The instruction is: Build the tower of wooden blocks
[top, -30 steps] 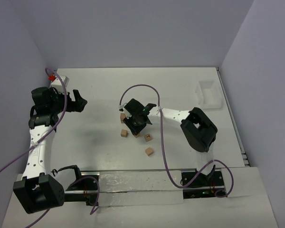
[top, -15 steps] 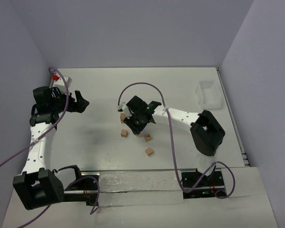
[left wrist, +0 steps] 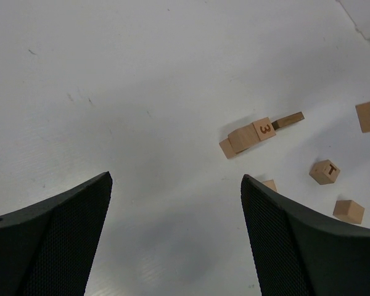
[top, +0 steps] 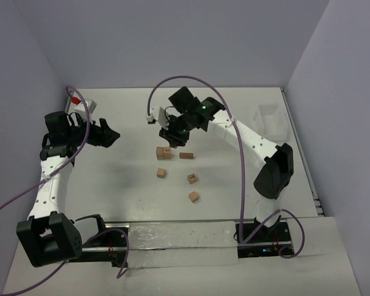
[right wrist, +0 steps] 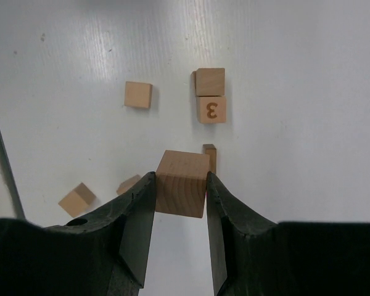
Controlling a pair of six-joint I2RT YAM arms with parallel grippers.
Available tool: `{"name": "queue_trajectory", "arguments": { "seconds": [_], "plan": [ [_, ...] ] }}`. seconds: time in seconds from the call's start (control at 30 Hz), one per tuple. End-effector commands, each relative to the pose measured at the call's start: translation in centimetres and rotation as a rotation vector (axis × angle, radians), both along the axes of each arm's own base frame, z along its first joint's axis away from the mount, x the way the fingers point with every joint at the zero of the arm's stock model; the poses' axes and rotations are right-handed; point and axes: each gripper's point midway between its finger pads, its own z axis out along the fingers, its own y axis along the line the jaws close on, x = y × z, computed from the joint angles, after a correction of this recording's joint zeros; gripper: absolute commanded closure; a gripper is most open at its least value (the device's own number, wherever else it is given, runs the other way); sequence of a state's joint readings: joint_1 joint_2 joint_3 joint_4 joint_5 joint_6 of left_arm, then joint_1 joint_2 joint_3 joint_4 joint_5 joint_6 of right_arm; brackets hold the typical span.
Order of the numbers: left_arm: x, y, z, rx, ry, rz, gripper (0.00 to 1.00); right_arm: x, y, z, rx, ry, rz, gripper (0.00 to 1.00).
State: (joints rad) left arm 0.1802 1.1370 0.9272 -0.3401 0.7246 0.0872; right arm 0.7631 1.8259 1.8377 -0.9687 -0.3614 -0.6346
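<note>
Wood blocks (top: 161, 173) scattered at the middle of the table (top: 111, 197), well apart from every edge. Right arm stretched toward the far edge, right gripper (right wrist: 180, 179) clenched on one block (right wrist: 181, 192) above the cluster; left gripper (left wrist: 176, 177) near left edge, jaws spread wide

White arms (top: 49, 185), black left hand (top: 110, 135) and right hand (right wrist: 180, 185), purple cables (top: 241, 172).
</note>
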Motion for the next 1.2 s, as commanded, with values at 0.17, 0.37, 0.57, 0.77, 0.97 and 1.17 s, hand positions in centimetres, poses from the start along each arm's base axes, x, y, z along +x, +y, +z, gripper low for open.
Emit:
{"name": "queue_trajectory", "arguments": {
  "seconds": [0.17,0.37,0.57,0.77,0.97,1.17],
  "plan": [
    [1.1,-0.7,1.9,-0.054,-0.045,-0.052,0.09,2.1,1.9,-1.6,-0.061,0.054,0.147,1.0],
    [1.2,-0.6,1.7,-0.058,-0.045,-0.05,0.09,3.0,2.1,-3.9,-0.112,0.077,0.126,1.0],
    [1.3,-0.6,1.4,-0.076,-0.039,-0.046,0.09,3.6,2.1,-4.9,-0.13,0.087,0.102,1.0],
    [1.5,-0.1,1.6,-0.083,-0.041,-0.021,0.05,4.1,2.4,-5.6,-0.139,0.084,0.11,1.0],
    [1.5,-0.1,1.6,-0.085,-0.04,-0.019,0.01,4.7,2.7,-6.8,-0.16,0.092,0.113,1.0],
    [1.5,-0.1,1.5,-0.088,-0.038,-0.022,0.01,5.3,2.9,-7.5,-0.169,0.085,0.108,1.0]
  ]
}}
